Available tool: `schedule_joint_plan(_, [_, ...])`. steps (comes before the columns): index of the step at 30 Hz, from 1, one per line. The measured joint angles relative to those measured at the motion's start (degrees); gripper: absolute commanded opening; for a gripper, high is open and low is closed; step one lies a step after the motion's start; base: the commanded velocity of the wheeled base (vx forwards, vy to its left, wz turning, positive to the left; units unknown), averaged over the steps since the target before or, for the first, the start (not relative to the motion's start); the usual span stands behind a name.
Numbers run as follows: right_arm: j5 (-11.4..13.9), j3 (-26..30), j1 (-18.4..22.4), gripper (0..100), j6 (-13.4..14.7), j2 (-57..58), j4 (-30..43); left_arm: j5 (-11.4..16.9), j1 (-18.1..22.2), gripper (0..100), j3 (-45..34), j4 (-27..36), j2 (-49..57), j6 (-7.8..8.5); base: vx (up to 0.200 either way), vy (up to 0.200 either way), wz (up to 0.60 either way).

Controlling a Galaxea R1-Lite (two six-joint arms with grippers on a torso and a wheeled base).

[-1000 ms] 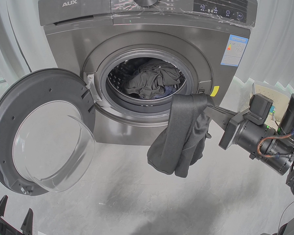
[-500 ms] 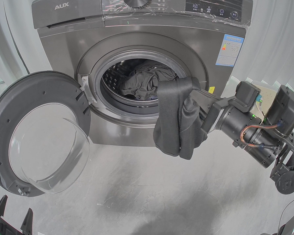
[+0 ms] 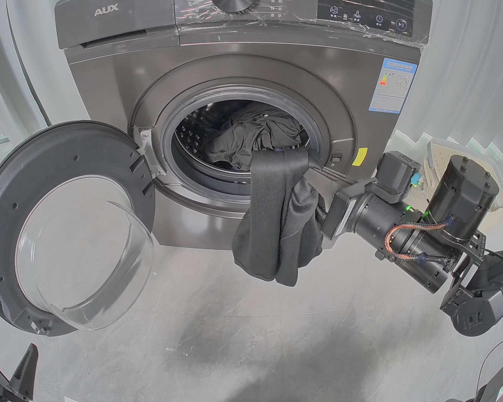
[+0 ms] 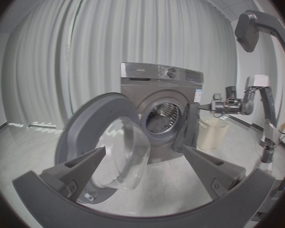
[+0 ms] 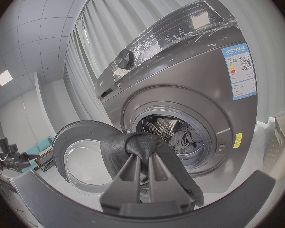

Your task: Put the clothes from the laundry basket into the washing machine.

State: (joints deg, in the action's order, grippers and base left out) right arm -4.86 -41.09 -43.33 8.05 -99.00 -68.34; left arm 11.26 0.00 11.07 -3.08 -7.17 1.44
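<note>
The grey washing machine (image 3: 235, 57) stands with its round door (image 3: 67, 224) swung open to the left. Dark clothes (image 3: 251, 132) lie in the drum. My right gripper (image 3: 313, 175) is shut on a black garment (image 3: 276, 213), which hangs in front of the lower right rim of the drum opening. In the right wrist view the fingers (image 5: 133, 174) pinch the garment (image 5: 126, 144) with the drum clothes (image 5: 183, 140) behind it. My left gripper (image 4: 143, 148) is open and holds nothing, low at the front left, far from the machine (image 4: 161, 89).
A cream laundry basket (image 3: 475, 166) stands right of the machine, behind my right arm; it is also in the left wrist view (image 4: 212, 132). Pale curtains hang behind the machine. The grey floor (image 3: 235, 330) in front is bare.
My right gripper has carried the black garment left, from beside the drum opening to in front of its lower rim. The head camera shifted slightly early on.
</note>
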Motion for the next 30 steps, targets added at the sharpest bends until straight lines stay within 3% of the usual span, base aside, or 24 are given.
schedule_joint_plan(7, [0.0, -0.5, 0.1, 0, 0.1, -0.2, -0.1, 9.6, -0.6, 100, 4.1, -3.2, -15.9, 4.17, 0.0, 0.0, 0.0])
schedule_joint_plan(12, [0.0, -0.9, 0.2, 0, 0.2, -0.4, -0.3, 12.9, -3.4, 100, 6.0, -9.7, -28.9, 5.69, 0.0, 0.0, 0.0])
schedule_joint_plan(17, [0.0, -1.2, 0.2, 0, 0.3, -0.8, -0.9, 14.4, -10.1, 100, 7.3, -18.2, -42.4, 6.11, 0.0, 0.0, 0.0])
schedule_joint_plan(23, [0.0, -1.5, 0.2, 0, 0.3, -1.1, -1.2, 15.2, -15.1, 100, 9.1, -27.3, -55.1, 6.06, 0.0, 0.0, 0.0])
schedule_joint_plan(30, [0.0, -1.6, 0.2, 0, 0.3, -1.2, -1.4, 15.6, -20.4, 100, 12.1, -33.8, -67.3, 4.06, 0.0, 0.0, 0.0])
